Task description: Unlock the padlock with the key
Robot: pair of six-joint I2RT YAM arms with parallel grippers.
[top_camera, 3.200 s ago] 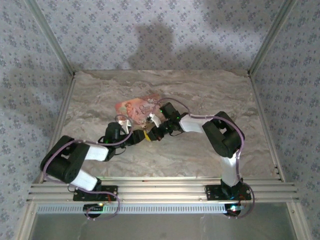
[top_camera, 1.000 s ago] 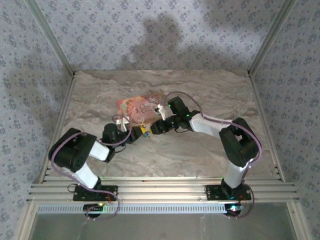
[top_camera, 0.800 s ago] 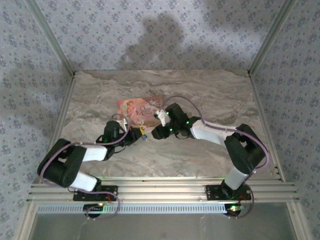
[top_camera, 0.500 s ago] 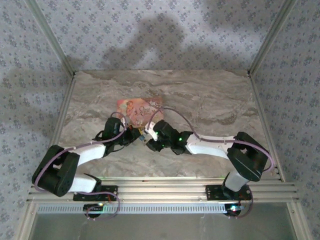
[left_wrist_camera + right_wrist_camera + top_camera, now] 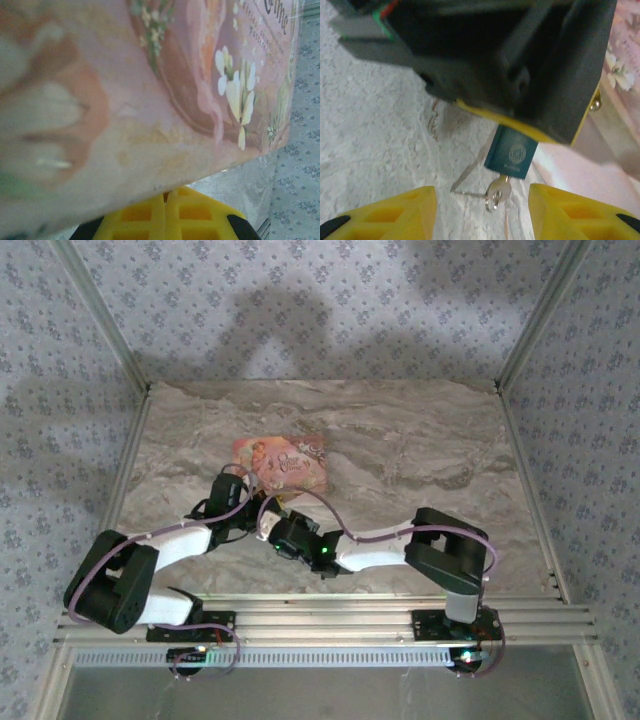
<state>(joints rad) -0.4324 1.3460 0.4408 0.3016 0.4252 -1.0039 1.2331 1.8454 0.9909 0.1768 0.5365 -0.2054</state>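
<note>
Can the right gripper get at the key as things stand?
Likely yes. The key sticks out exposed from the lower end of the padlock, which the left gripper holds. The right gripper is open, with the key just ahead between its fingers and nothing blocking.

Lab test cell here: a marble-look tabletop (image 5: 420, 430) boxed in by aluminium posts (image 5: 103, 322) and floral-print walls (image 5: 330, 300), arms (image 5: 380, 548) bolted to rails (image 5: 320, 618) along its near edge.

Pink box (image 5: 150, 75) against left hand (image 5: 166, 212), padlock (image 5: 512, 150) (blue) facing spread right hand (image 5: 480, 210), open table (image 5: 430, 440) rightward
</note>
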